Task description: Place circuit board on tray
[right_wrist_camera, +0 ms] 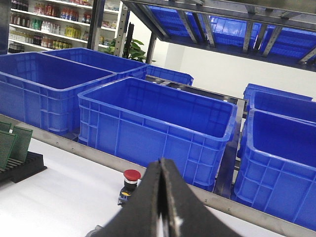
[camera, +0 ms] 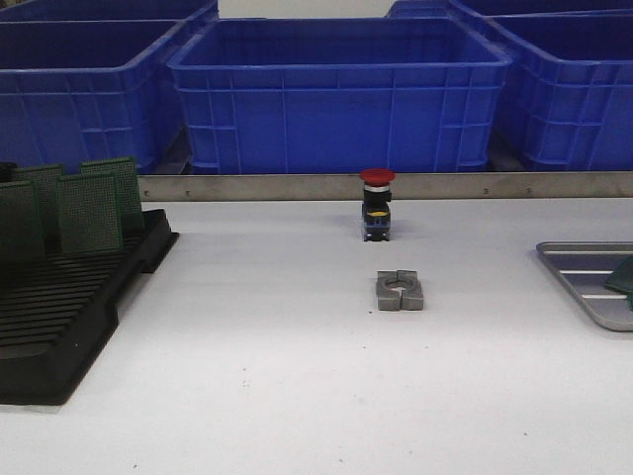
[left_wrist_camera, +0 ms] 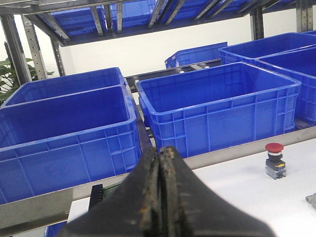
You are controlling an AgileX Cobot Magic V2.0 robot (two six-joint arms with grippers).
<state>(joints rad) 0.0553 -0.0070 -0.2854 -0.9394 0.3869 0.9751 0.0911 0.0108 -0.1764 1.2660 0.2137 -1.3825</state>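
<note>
Several green circuit boards (camera: 96, 203) stand upright in a black slotted rack (camera: 59, 317) at the left of the table. They also show in the right wrist view as circuit boards (right_wrist_camera: 15, 140). The silver tray (camera: 579, 259) lies at the right edge, with a corner of a green board (camera: 623, 277) resting on it. Neither arm appears in the front view. My left gripper (left_wrist_camera: 160, 150) is shut with nothing in it, held short of the rack, where a green board (left_wrist_camera: 112, 190) peeks out behind it. My right gripper (right_wrist_camera: 162, 162) is shut and empty, facing the crates.
A red push button (camera: 377, 203) stands mid-table at the back, with a grey metal clamp block (camera: 400, 290) in front of it. Blue crates (camera: 336, 94) line the far side behind a metal rail (camera: 297, 186).
</note>
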